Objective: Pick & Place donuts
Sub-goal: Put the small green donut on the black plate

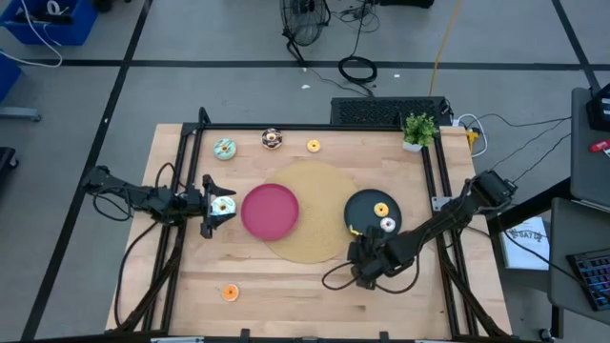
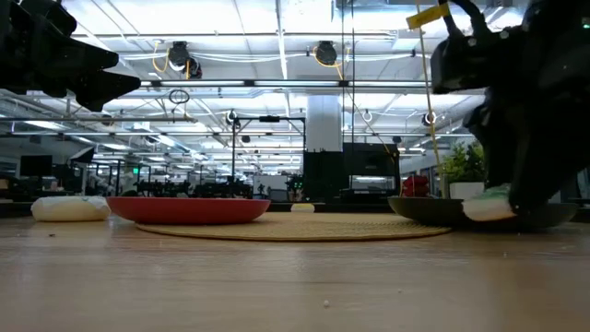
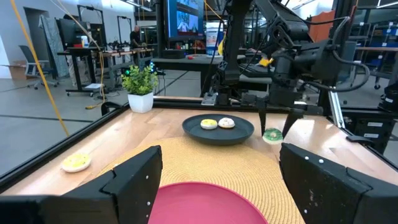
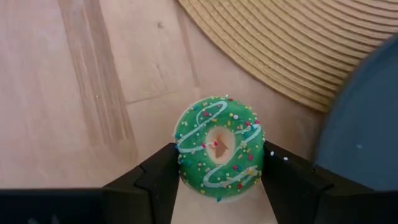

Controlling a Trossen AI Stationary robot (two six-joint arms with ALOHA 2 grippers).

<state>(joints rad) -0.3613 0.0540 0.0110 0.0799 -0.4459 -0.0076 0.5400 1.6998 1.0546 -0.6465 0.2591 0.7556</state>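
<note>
A green donut with white icing lines and sprinkles sits between the fingers of my right gripper, which is shut on it beside the black plate. That plate holds a yellow donut and a white one. My left gripper hovers open left of the pink plate. Below it, a white-and-teal donut lies on the table. Teal, chocolate and yellow donuts lie near the far edge. An orange donut lies near the front edge. My right gripper pinches the green donut by two opposite sides of its outer rim between its two fingers. The fingers slant down from above. The donut is held tilted, icing up, low over the bare wood beside the black plate's rim; whether it touches the table I cannot tell.
A round woven mat lies under both plates at the table's middle. A small potted plant stands at the far right corner. A black frame runs along the table's edges. Bare wood shows along the front.
</note>
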